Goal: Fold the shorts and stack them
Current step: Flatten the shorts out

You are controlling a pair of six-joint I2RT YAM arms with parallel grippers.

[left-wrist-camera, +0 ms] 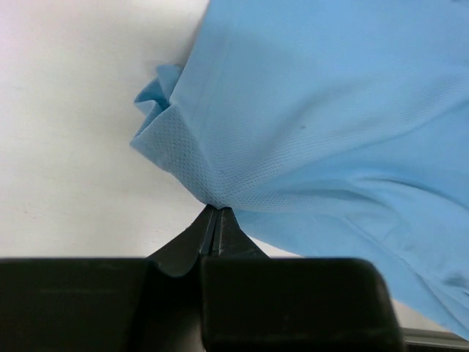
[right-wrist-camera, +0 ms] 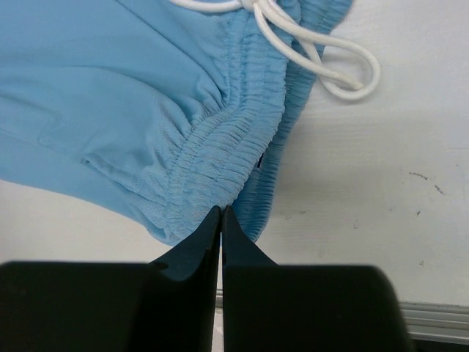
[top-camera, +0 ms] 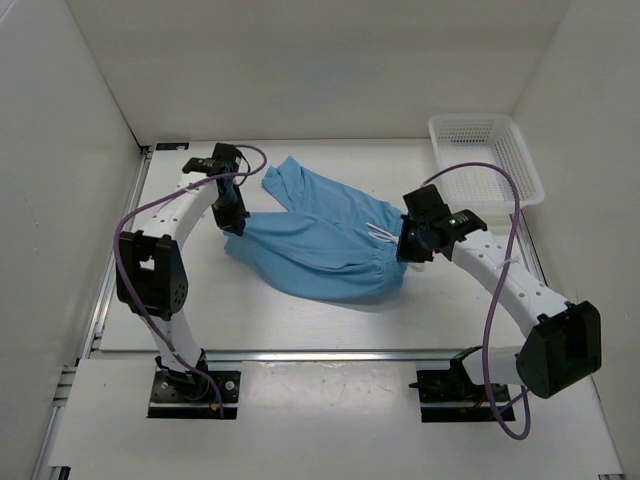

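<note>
The light-blue shorts (top-camera: 320, 245) lie spread across the middle of the table. One leg reaches toward the back (top-camera: 290, 180), and the gathered waistband (right-wrist-camera: 220, 158) with its white drawstring (right-wrist-camera: 322, 62) is on the right. My left gripper (left-wrist-camera: 216, 209) is shut on a leg-hem corner of the shorts (left-wrist-camera: 308, 110); the fabric is drawn taut to its tips. In the top view it sits at the cloth's left edge (top-camera: 235, 222). My right gripper (right-wrist-camera: 221, 211) is shut on the waistband's edge, at the shorts' right end (top-camera: 408, 250).
A white mesh basket (top-camera: 485, 160) stands at the back right corner, just behind the right arm. White walls enclose the table on the left, back and right. A metal rail (top-camera: 330, 354) runs along the near edge.
</note>
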